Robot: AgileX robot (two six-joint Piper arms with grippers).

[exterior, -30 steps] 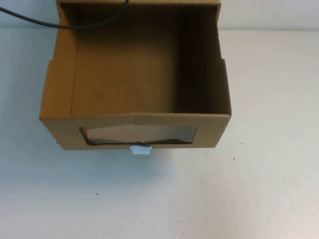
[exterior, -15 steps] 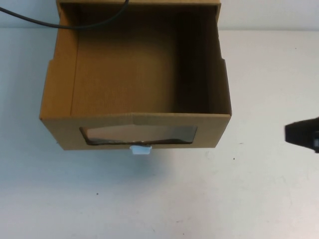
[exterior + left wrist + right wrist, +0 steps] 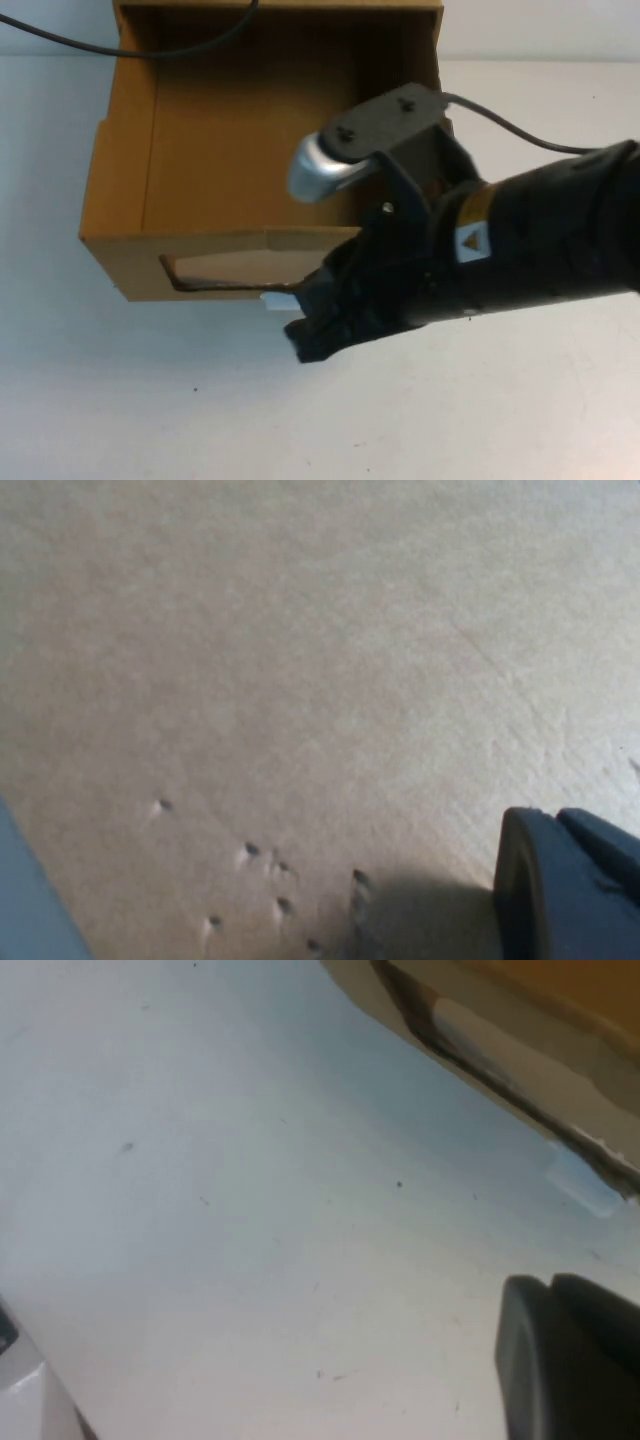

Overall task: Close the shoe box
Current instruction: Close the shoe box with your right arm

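Note:
The shoe box (image 3: 125, 262) is a brown cardboard drawer, pulled open toward me, with an empty inside. Its front has a clear window (image 3: 225, 270) with a wavy lower edge and a small white tab (image 3: 272, 299) below it. My right gripper (image 3: 308, 338) is shut and empty. It hovers just in front of the box front, right of the tab, and its arm hides the front's right half. The right wrist view shows the gripper (image 3: 552, 1290) above the table, with the box front (image 3: 530, 1070) and the tab (image 3: 580, 1182) beyond it. My left gripper (image 3: 555, 825) is shut against plain cardboard (image 3: 300, 680) and is out of the high view.
The box stands on a white table (image 3: 150, 400) with free room in front and on both sides. A black cable (image 3: 100, 45) crosses the box's far left corner. My right arm (image 3: 540, 240) reaches in from the right edge over the box's front right corner.
My right arm has swept in from the right edge to the box front, and now covers the front's right half. The box has not moved.

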